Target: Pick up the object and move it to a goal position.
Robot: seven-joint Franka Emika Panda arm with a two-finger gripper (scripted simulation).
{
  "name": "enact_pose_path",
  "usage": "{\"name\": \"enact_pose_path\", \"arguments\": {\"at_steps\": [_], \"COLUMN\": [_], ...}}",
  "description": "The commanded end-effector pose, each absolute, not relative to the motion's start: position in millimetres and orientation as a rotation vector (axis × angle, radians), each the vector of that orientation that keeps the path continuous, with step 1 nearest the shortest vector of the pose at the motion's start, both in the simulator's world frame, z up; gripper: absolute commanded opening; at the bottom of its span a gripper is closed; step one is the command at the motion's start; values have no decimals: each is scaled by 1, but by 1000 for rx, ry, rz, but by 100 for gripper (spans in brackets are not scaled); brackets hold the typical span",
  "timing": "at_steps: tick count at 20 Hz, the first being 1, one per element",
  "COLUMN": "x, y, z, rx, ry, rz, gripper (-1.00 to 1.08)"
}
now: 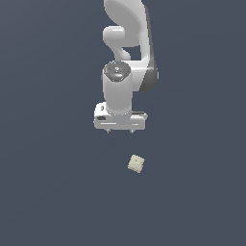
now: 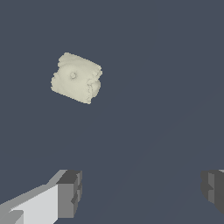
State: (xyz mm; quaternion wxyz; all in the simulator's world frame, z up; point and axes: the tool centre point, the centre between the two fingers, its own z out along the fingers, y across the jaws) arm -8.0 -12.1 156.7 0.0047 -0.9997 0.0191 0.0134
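Note:
The object (image 1: 137, 164) is a small pale cream lumpy cube lying on the dark floor, below the arm in the exterior view and a little toward that view's right. In the wrist view the object (image 2: 76, 78) shows its rough mottled top. My gripper (image 1: 119, 130) hangs above the floor, apart from the cube, pointing down. In the wrist view the gripper (image 2: 140, 188) is open, its two grey fingertips (image 2: 70, 192) spread wide with nothing between them. The cube lies outside the gap between them.
A plain dark blue-grey floor (image 1: 48, 192) fills both views. The white arm (image 1: 127, 43) rises toward the top of the exterior view. No other objects show.

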Motion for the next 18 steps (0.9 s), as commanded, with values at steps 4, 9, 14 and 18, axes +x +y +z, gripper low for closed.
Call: {"name": "enact_pose_path", "arguments": {"at_steps": [4,9,14,18], "x": [-9,-13,-14,-9], "y": [-9,2,3,5], "z": [156,152,152,150], "rx": [-3133,-3141,-3142,-3142], "ry": [42,-41,-54,-26], "rz": [47,73,76,73], "gripper": [100,100,100,100]}}
